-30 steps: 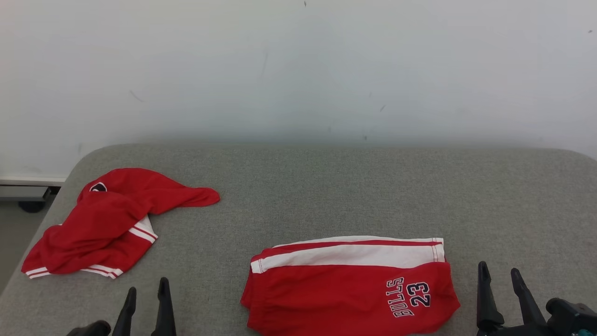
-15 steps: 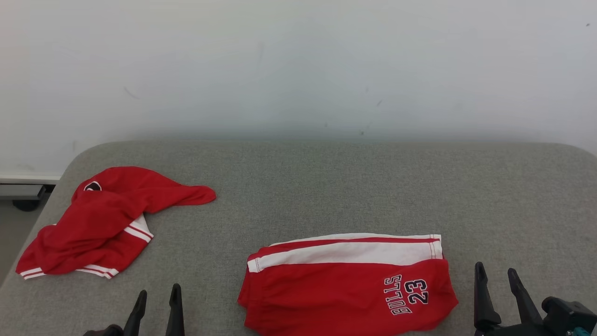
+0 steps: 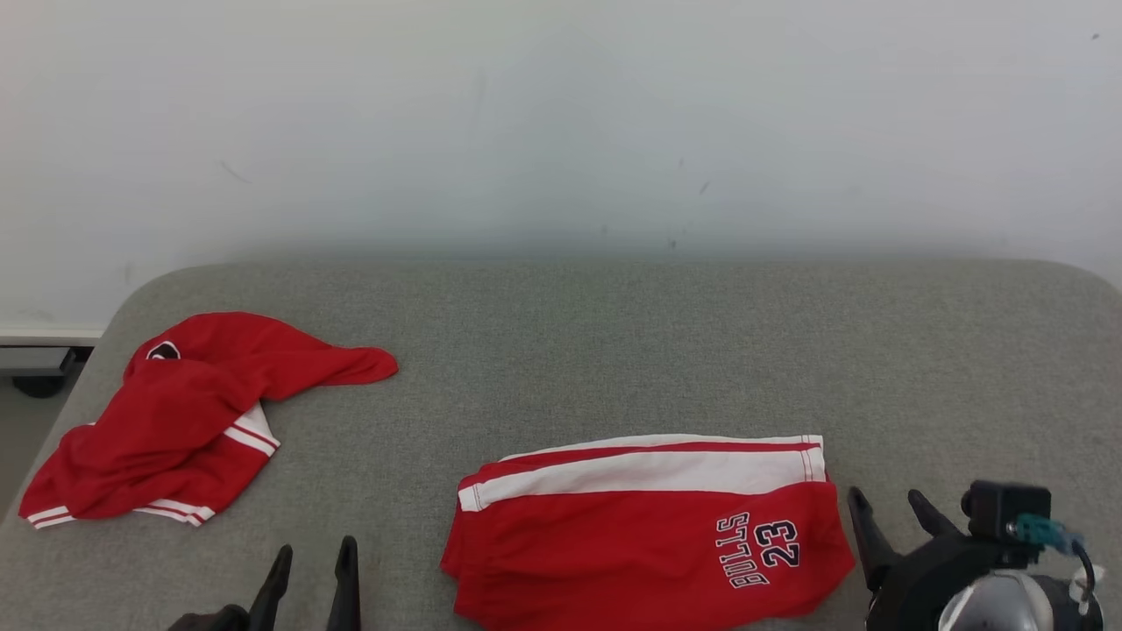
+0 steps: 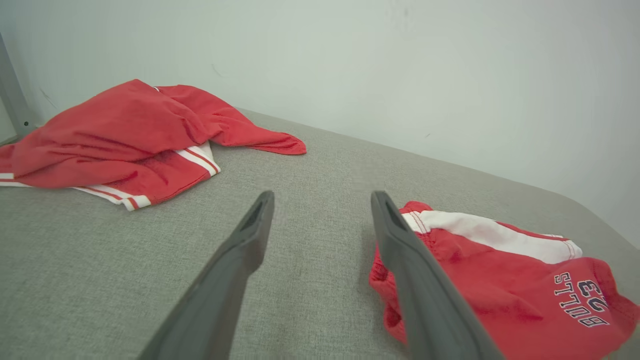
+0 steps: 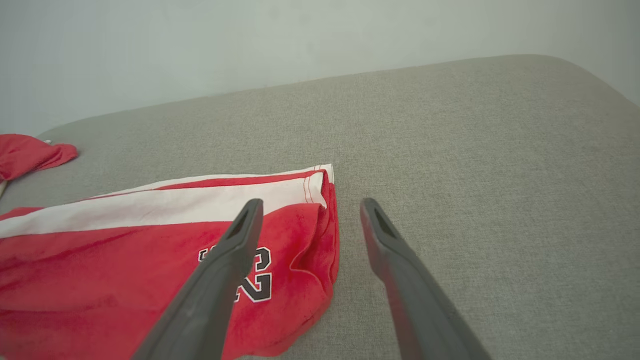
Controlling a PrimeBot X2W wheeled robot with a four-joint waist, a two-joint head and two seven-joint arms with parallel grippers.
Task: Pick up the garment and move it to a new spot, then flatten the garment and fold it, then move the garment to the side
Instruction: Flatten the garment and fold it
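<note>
A folded red garment [image 3: 649, 535], shorts with a white side stripe and "BULLS 23" lettering, lies flat near the front middle of the grey padded table [image 3: 614, 350]. My right gripper [image 3: 890, 508] stands open just off its right edge; in the right wrist view the gripper [image 5: 310, 207] straddles that edge of the shorts [image 5: 125, 250] from above. My left gripper [image 3: 316, 556] is open to the left of the shorts, holding nothing. In the left wrist view the gripper [image 4: 322, 200] hovers over bare table beside the shorts [image 4: 500, 285].
A second red garment [image 3: 175, 412] lies crumpled at the table's left end, also seen as a rumpled heap [image 4: 115, 135] from the left wrist. A pale wall [image 3: 561, 131] rises behind the table. Floor and a dark caster [image 3: 35, 386] show past the left edge.
My right gripper has swung left toward the shorts' right edge, its wrist rising into view. My left gripper has slid right toward the shorts. The head view has drifted slightly.
</note>
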